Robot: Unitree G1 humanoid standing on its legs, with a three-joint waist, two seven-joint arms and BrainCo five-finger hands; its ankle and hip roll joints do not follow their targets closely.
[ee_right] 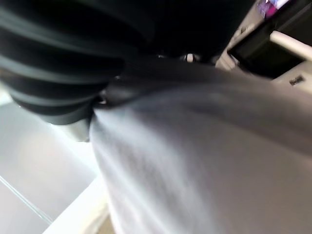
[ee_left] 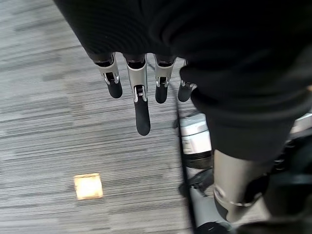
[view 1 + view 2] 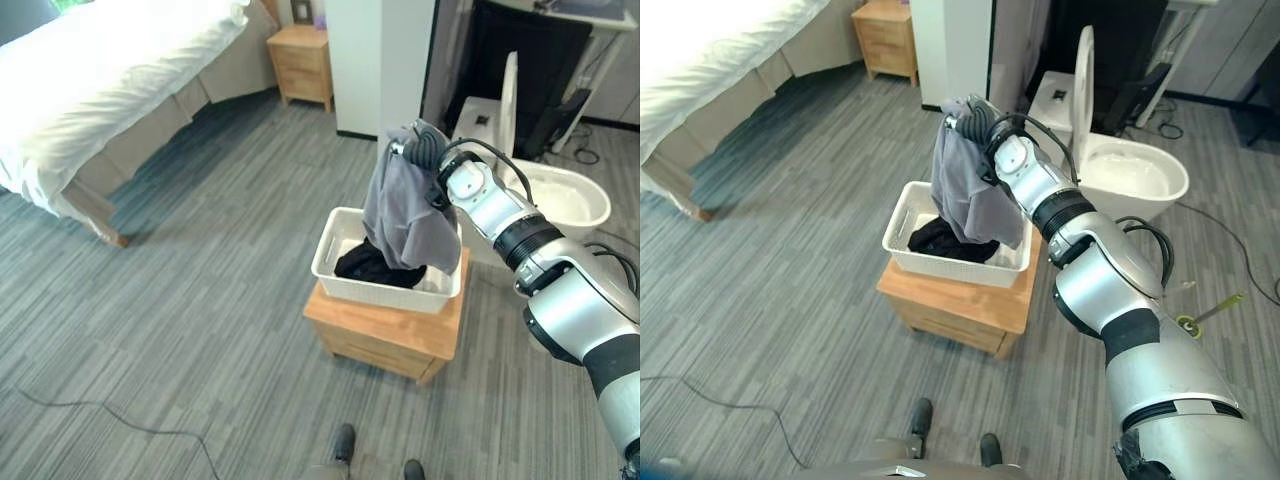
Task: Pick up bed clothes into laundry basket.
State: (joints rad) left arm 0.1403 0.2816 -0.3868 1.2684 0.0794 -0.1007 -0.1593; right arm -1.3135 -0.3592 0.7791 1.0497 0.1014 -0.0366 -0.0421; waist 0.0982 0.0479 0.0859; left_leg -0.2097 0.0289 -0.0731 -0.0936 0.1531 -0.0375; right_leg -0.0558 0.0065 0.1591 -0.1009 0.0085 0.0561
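Observation:
A grey garment hangs from my right hand, which is shut on its top, right above the white laundry basket. The cloth's lower end reaches into the basket, onto a dark garment lying inside. In the right wrist view the grey garment drapes close past the hand's dark cover. My left hand hangs over the grey floor with its fingers straight and nothing in them.
The basket stands on a low wooden table. A bed with white bedding is at the far left, a wooden nightstand behind it. A white toilet stands right of the basket, to the right of a white wall column.

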